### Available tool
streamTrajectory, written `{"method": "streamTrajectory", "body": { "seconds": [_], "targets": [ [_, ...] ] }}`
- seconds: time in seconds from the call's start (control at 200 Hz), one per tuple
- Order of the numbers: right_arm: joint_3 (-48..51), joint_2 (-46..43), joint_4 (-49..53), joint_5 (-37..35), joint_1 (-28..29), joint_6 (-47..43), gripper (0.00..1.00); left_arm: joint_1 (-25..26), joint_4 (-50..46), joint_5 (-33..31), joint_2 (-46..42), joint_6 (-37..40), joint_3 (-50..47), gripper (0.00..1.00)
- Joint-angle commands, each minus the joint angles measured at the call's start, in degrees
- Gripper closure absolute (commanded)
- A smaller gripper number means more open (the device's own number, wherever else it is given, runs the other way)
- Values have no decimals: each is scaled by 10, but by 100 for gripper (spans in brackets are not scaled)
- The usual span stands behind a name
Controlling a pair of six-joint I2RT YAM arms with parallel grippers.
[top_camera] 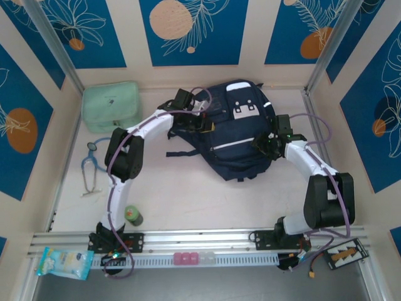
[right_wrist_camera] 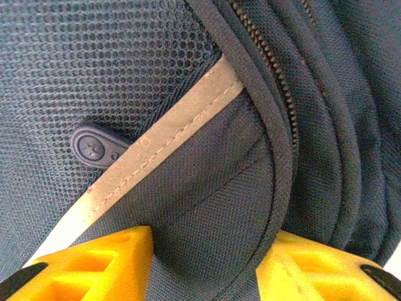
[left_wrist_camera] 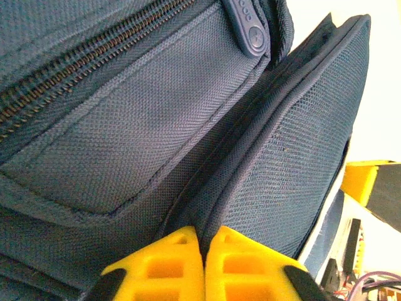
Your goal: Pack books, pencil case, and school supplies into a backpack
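Up on the tabletop, seen from the overhead camera, one navy backpack point(top_camera: 241, 135) lies flat toward the back middle, white patches facing up, and both arms are reaching into it. The left gripper point(top_camera: 202, 122) is at the bag's left upper edge and the right gripper point(top_camera: 268, 143) is at its right side.

The overhead view can't make out the fingers at all, so you need the wrist cams for that. On the left wrist cam the two yellow fingers point(left_wrist_camera: 169, 266) are pressed tight together with no gap, the tips sitting right where a piped seam of the bag runs down to them. I honestly can't tell if any cloth is caught in there. One zipper pull point(left_wrist_camera: 250, 28) hangs at the top and one line of zipper teeth point(left_wrist_camera: 81, 69) crosses the panel.

On the right wrist cam the fingers point(right_wrist_camera: 94, 266) stand apart with a fat fold of navy fabric filling the gap and touching both, so it's clamped on the bag. There's also one pale reflective stripe point(right_wrist_camera: 163, 150), mesh above it, and one round zipper pull point(right_wrist_camera: 97, 147).

Only the overhead shows the rest: one mint-green bag point(top_camera: 111, 106) at the back left, one stethoscope point(top_camera: 93, 164) near the left wall, one small green bottle point(top_camera: 133, 215) beside the left arm's base, and one plastic packet point(top_camera: 62, 262) on the front rail.
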State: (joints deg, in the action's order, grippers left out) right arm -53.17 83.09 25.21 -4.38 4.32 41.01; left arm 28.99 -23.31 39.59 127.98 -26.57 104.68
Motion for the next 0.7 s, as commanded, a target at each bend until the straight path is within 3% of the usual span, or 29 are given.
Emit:
{"method": "streamTrajectory", "body": {
  "seconds": [0.0, 0.195, 0.385, 0.6, 0.695],
  "targets": [
    [-39, 32, -60, 44, 2, -41, 54, 10, -1, 42, -34, 4, -39, 100],
    [-105, 102, -114, 81, 5, -91, 55, -1, 135, 38, -108, -95, -157, 100],
    [-176, 146, -96, 70, 9, -126, 55, -2, 261, 26, -148, -200, -232, 100],
    [-160, 49, 19, -58, 10, -126, 44, -3, 347, -5, -152, -296, -247, 100],
    [-139, -5, 54, -77, 22, -124, 43, -2, 383, -8, -147, -337, -246, 100]
  ]
}}
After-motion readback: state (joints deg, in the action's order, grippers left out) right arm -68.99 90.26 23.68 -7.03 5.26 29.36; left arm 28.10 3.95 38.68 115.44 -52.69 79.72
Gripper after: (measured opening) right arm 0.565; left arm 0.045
